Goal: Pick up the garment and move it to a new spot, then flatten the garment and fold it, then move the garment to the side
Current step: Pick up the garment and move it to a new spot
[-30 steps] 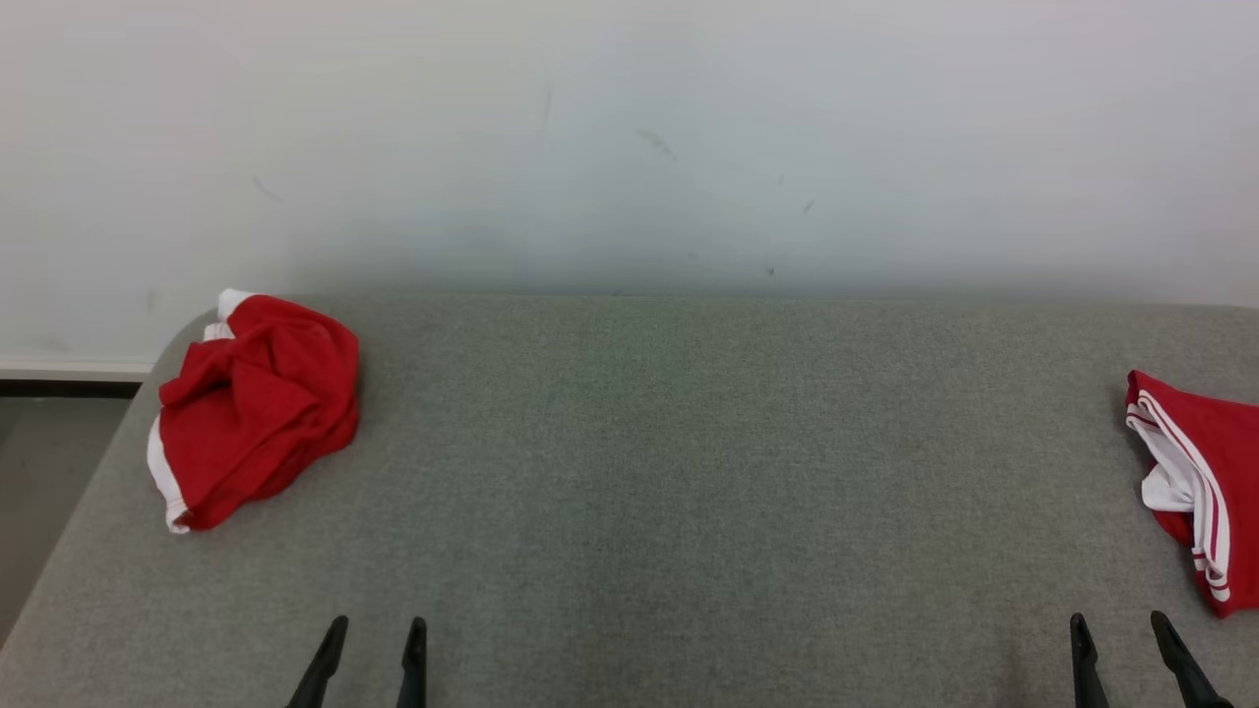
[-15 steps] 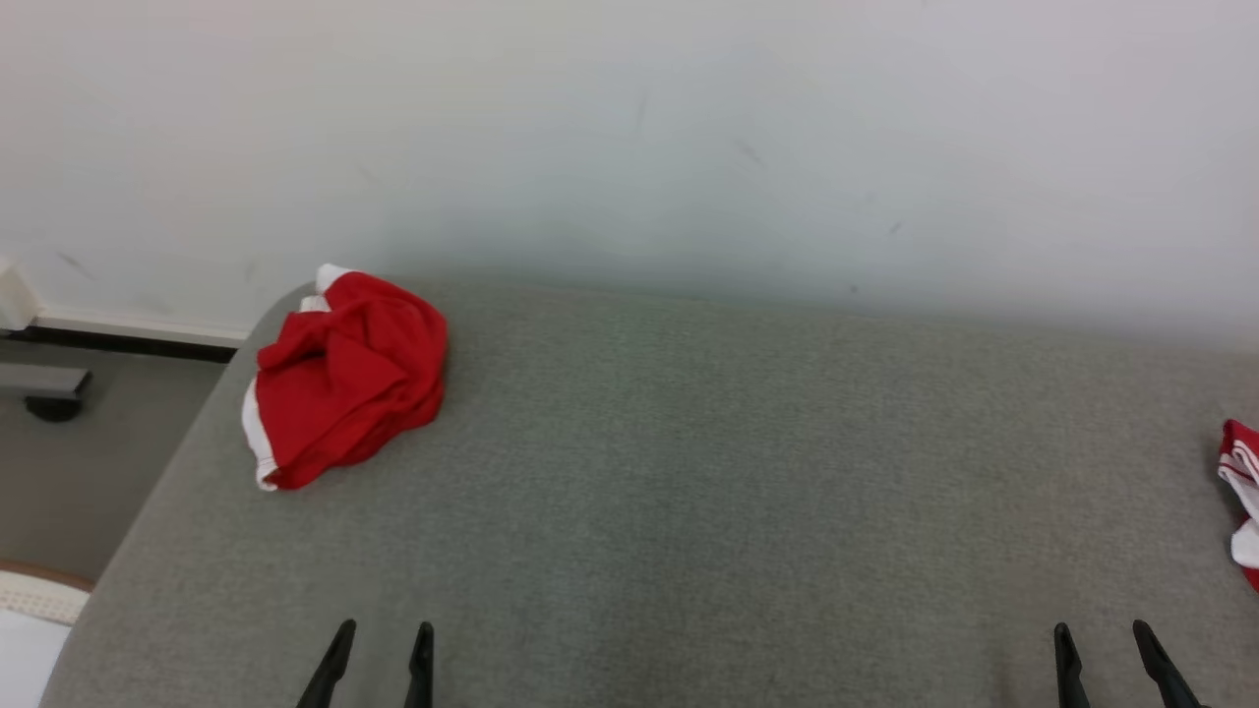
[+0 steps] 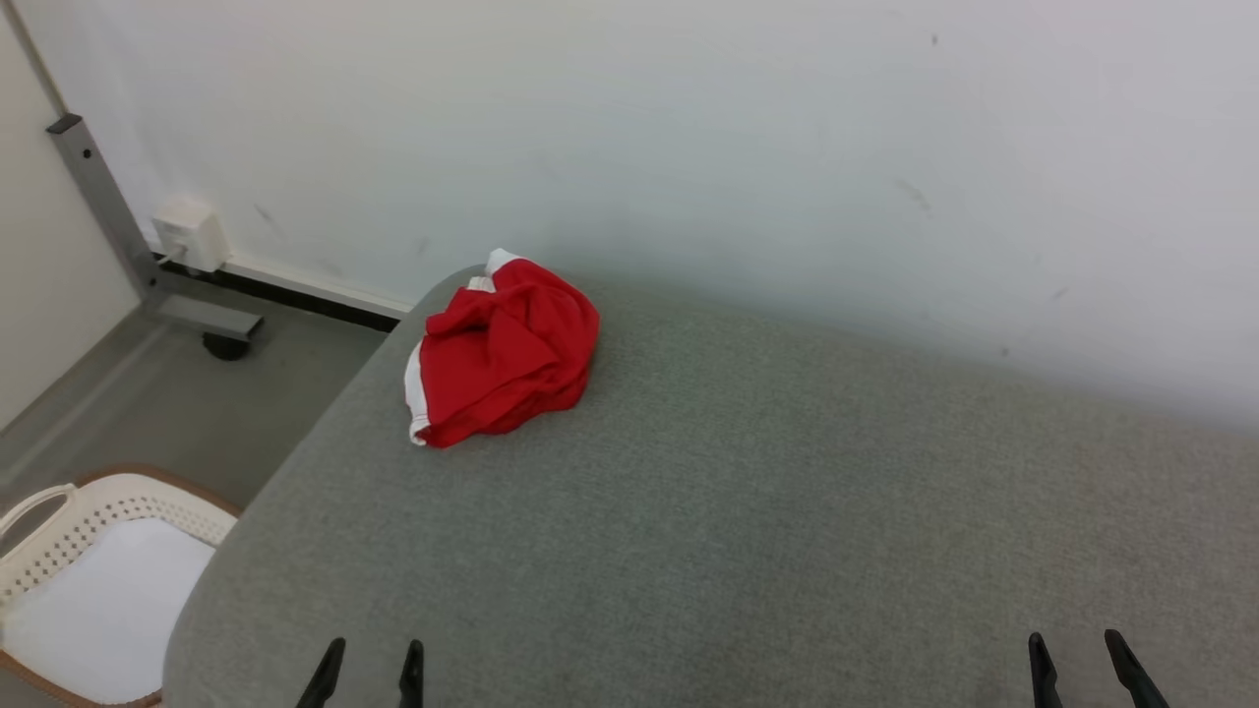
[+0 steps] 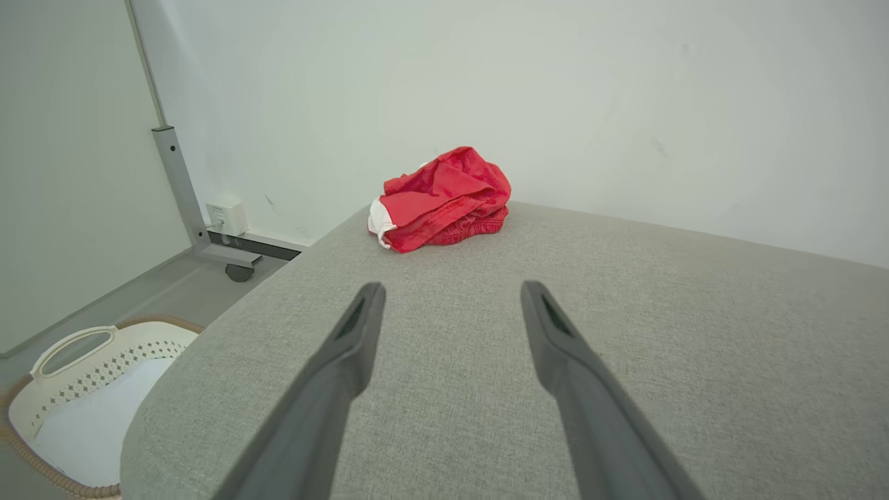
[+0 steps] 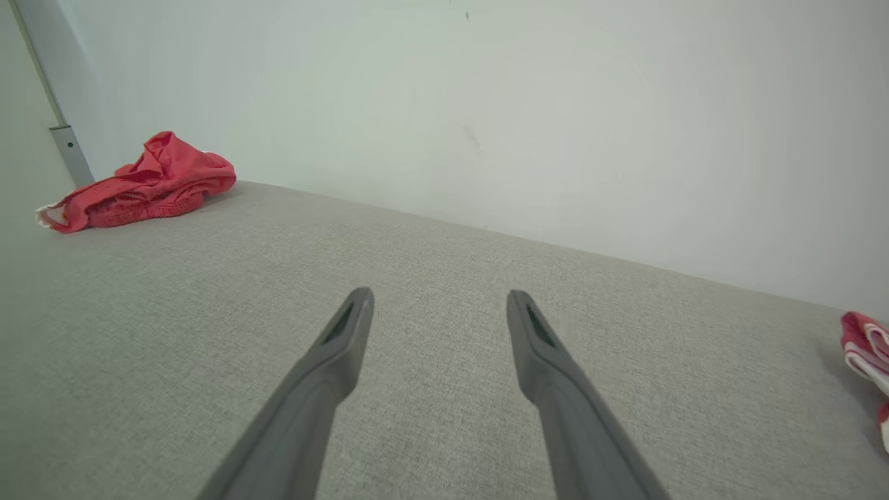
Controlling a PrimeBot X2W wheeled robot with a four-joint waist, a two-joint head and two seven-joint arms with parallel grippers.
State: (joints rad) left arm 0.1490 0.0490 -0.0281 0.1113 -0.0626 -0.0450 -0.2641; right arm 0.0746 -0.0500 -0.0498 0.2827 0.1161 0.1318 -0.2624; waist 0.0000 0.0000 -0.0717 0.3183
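Garment (image 3: 502, 352) on couch's (image 3: 748, 511) far-left corner.

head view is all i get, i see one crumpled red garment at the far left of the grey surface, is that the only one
Observer: No. The right wrist view shows a second red garment with white stripes at the far right of the grey surface.
Operator: is it gripped
Observer: No. The right gripper is open and empty, well short of it.
Operator: and the left
Observer: In the left wrist view the left gripper is open and empty, the crumpled garment straight ahead, clear of its fingers.
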